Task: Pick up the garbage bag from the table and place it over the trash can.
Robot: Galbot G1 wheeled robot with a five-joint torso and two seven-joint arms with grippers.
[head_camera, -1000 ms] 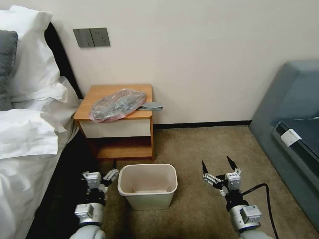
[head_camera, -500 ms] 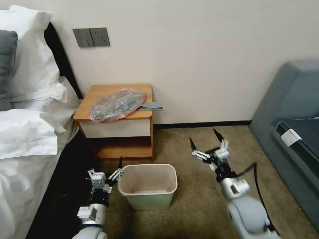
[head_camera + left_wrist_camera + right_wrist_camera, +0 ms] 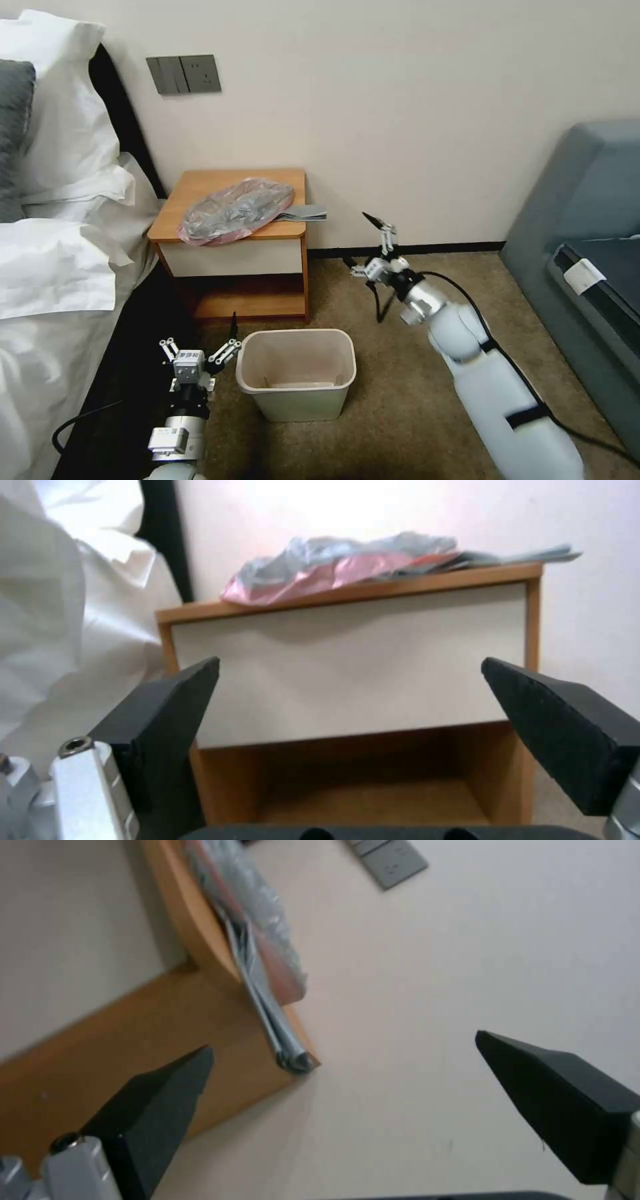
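The garbage bag (image 3: 235,210) is lying crumpled on the bench (image 3: 200,185), a thin, glossy, wrinkled grey film with a pinkish-red rim, spreading from the middle of the top toward the front edge, where it is sagging slightly over. A flat folded grey sheet (image 3: 303,214) is sitting against the bag at the bench's right edge and poking out past it. The bench is showing an orange-brown wooden top with rounded front corners, a smooth white drawer front and an open wooden shelf below.

On the floor in front of the bench the trash can (image 3: 296,373) is standing upright, beige plastic, rectangular with rounded corners and a rolled rim.

The right gripper (image 3: 365,242) is hanging in the air to the right of the bench, below the level of its top, its black pointed fingers (image 3: 160,1105) spread wide and holding nothing. The left gripper (image 3: 198,346) is sitting low, just beside the trash can's left rim, its fingers (image 3: 163,715) also gaping wide and empty, facing the drawer front.

The floor is covered in short brownish carpet (image 3: 400,293). A bed with rumpled white linen (image 3: 60,267) is standing to the left of the bench, a plain cream wall (image 3: 400,100) with a grey switch plate (image 3: 184,74) is behind it, and a blue-grey sofa (image 3: 587,200) is at the right.
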